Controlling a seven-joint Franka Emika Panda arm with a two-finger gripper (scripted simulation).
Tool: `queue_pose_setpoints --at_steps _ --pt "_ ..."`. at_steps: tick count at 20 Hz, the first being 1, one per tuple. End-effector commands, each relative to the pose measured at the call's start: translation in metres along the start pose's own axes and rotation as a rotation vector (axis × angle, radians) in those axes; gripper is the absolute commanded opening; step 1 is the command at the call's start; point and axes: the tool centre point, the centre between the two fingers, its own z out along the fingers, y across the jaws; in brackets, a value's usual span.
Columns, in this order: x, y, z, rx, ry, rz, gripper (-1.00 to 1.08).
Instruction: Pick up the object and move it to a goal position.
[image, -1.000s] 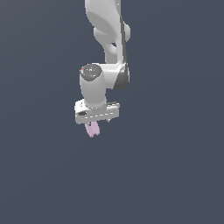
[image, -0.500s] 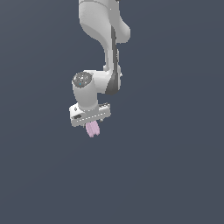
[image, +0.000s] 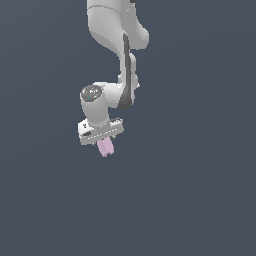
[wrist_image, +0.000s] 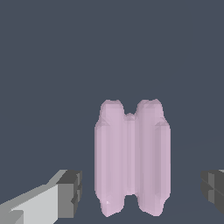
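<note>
Since one second ago, my arm has carried the pincer (image: 104, 144) toward nine o'clock in the exterior view. Pincer open above the object (image: 105, 147), not touching it. I judge lowering the open fingers around it, then closing, best gets the grip.

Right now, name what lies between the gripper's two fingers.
Nothing yet; the pale pink object, shown in the wrist view between the fingers, lies below them.

light: even, soft | shadows: none cast | render: blocky, low-detail
</note>
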Motion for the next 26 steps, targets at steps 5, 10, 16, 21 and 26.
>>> queue_pose_setpoints --at_steps 5,10,16,21,26 --pt "0.000 0.000 0.008 0.000 0.000 -0.001 1.00" --pt "-0.001 -0.001 0.032 0.000 0.001 -0.003 1.00" --pt "-0.001 0.000 0.050 0.000 0.001 -0.004 1.00" --pt "0.000 0.000 0.051 0.000 0.001 -0.004 -1.00" --pt "0.000 0.000 0.051 0.000 0.001 -0.004 -1.00"
